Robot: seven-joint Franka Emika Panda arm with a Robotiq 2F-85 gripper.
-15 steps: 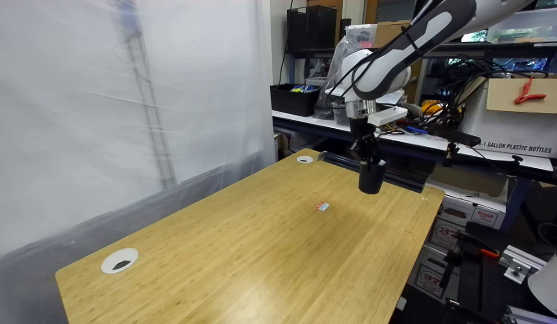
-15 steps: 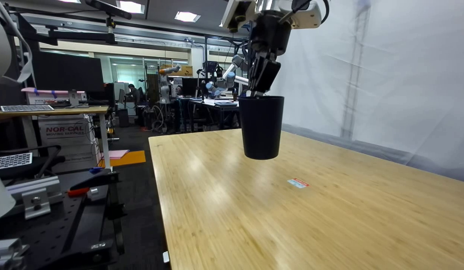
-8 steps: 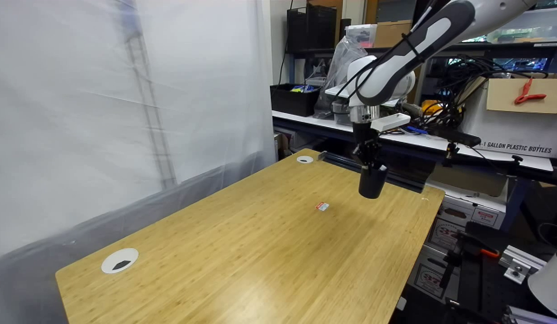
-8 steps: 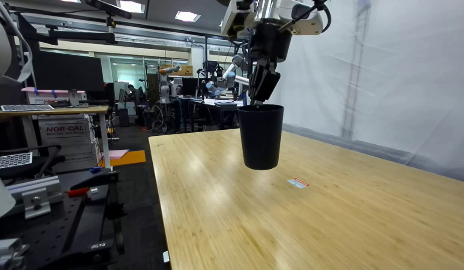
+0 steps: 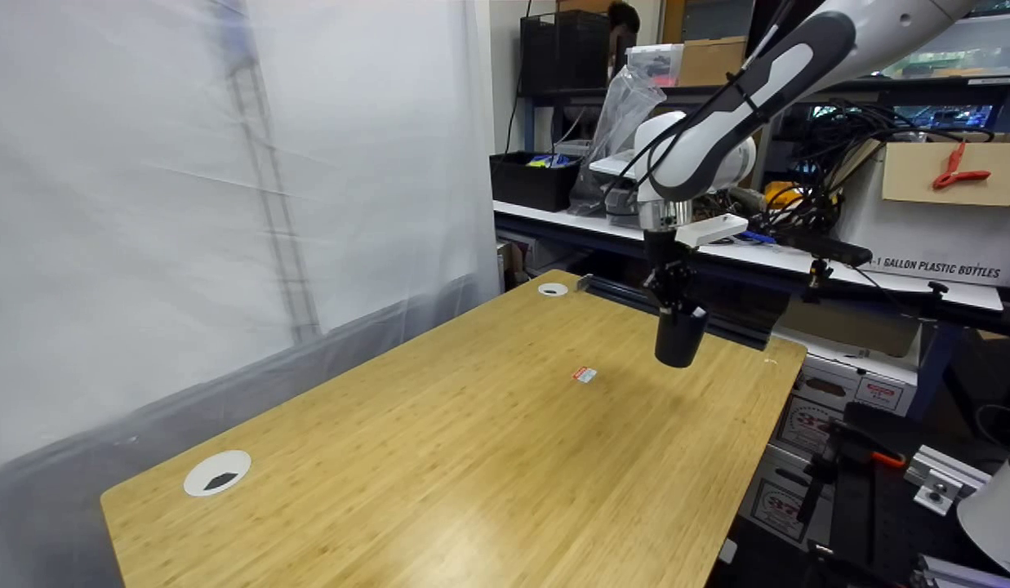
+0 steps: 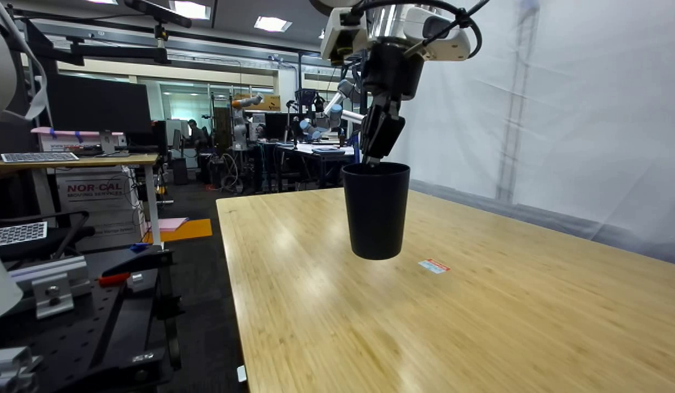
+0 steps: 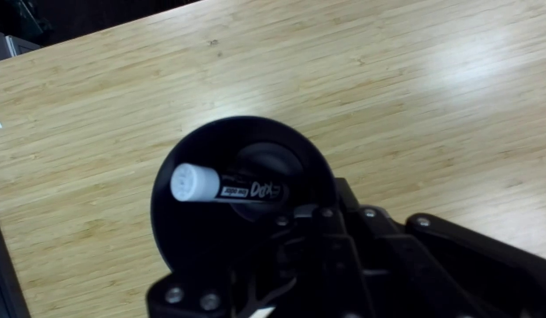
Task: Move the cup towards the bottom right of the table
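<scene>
Smooth black tapered cup (image 6: 375,213): it is hanging nearly upright above the pale yellow, wood-grained rectangular desk (image 5: 439,425), seemingly not touching it; this is probably for carrying it freely before the setting down.

Black jointed hand (image 6: 372,160): it is clamping the wall of the cup at the rim; as the wrist view is suggesting, one side is reaching inside and the other is pressing from outside. I think this pinch is being used because the mouth is wide, and it is leaving the base free for standing flat.

White-ended black marker pen (image 7: 228,187): it is leaning inside the cup, white end towards the rim, so it is riding along; a level, calm lowering is probably best for keeping it quiet.

Red and white flat sticker (image 6: 434,266): it is lying on the desk, apart from the cup.

Cup against half a second ago: in both exterior views it is appearing lower, only slightly shifted sideways; I judge that it is being lowered.

Hand against half a second ago: it is coming down together with the cup, its hold looking unchanged.

Dark rounded shape (image 5: 623,16): in an exterior view it is newly appearing near the top edge, maybe a head; I cannot be sure.
</scene>
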